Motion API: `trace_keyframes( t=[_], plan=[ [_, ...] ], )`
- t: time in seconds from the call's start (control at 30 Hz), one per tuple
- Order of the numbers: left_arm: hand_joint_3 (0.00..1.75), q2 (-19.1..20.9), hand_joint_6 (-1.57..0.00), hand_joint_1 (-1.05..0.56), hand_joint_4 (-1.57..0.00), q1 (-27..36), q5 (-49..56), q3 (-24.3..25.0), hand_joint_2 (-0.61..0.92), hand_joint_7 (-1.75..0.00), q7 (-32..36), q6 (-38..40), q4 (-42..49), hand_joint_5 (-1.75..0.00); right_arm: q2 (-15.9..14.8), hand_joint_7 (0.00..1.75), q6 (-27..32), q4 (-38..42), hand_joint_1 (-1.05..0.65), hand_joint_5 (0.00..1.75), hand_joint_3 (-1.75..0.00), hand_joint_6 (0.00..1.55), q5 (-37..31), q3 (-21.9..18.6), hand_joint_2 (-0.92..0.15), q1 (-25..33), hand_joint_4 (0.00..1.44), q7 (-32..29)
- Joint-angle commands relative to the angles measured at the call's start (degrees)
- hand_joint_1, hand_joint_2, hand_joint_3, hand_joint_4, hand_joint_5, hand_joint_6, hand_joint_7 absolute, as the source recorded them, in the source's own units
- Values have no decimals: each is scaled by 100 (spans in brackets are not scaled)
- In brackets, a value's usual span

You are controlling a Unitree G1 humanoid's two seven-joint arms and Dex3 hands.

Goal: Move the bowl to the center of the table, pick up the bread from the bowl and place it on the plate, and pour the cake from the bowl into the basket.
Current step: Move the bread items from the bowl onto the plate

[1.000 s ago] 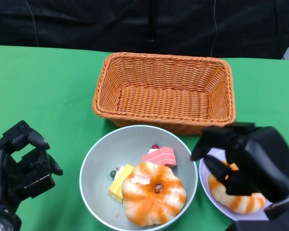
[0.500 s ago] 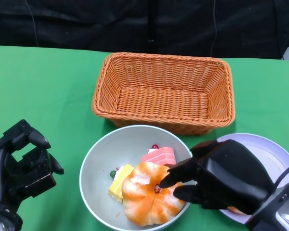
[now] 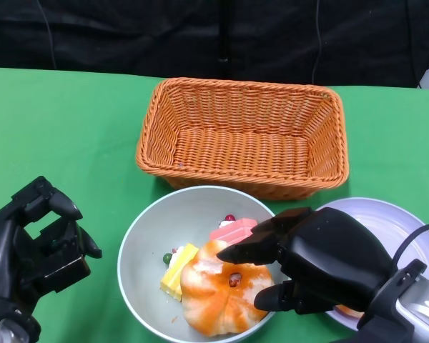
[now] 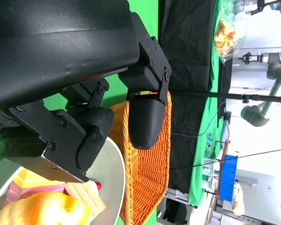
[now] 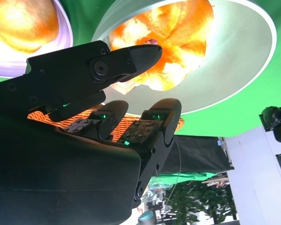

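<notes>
Left hand is seen at the near left, on the tabletop side of the bowl, not touching it. Fingers are curled in with nothing held.

Bowl is set near centre, just in front of the basket, which is empty. In the bowl: bread, an orange-glazed ring, at the near side; yellow cake to its left; pink cake at the far side; small red and green bits beside them.

Right hand is reached in over the bowl's right rim. Fingers are spread, tips over the bread's right half. No grip is made yet; contact cannot be confirmed from either view. In the right wrist view the fingers are shown apart, with the bread lying past them.

Plate is at the near right, mostly hidden by the right hand. A second bread is already seen on it in the right wrist view.

Step judged: bowl placement done, bread pick-up in progress. Next move calls for lowering the right hand, closing the fingers around the ring, then a lift and carry right to a free part of the plate. Cake pour into the basket is left for after.

No brands, labels or readable writing are visible.
</notes>
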Motion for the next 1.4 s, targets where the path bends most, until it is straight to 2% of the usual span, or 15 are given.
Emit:
trace_keyframes(
  t=[0.03,0.17,0.43,0.7,0.83,1.17,1.4],
  plan=[
    [136,31,-72,11,-85,77,84,22,57,-170,88,-18,-72,-175,-48,0,15,179,-54,4,-6,62,-25,41,-92,-284,51,111],
    [136,13,-72,11,-85,79,115,14,57,-170,86,-34,-70,-175,-57,0,1,282,-54,3,-5,62,-15,74,-92,-397,51,138],
    [136,-9,-71,11,-85,58,148,15,57,-171,37,-131,-1,-175,44,0,63,902,-54,2,-3,59,-103,343,-92,-1044,51,327],
    [136,-5,-71,11,-86,56,139,12,57,-172,22,-165,19,-175,30,0,99,970,-53,2,-2,59,-84,401,-92,-1116,52,297],
    [136,-4,-71,11,-87,31,108,38,57,-172,29,-137,47,-175,184,0,42,1561,-52,2,-1,59,-242,609,-92,-1460,53,123],
    [136,-12,-71,12,-87,12,92,53,58,-172,9,-179,86,-175,320,0,159,1878,-52,0,-6,55,-500,924,-92,-1747,51,138],
    [136,-25,-72,12,-87,-9,33,65,58,-172,12,-151,110,-175,431,0,109,2164,-52,1,-6,55,-606,1036,-92,-1851,52,-70]
  ],
)
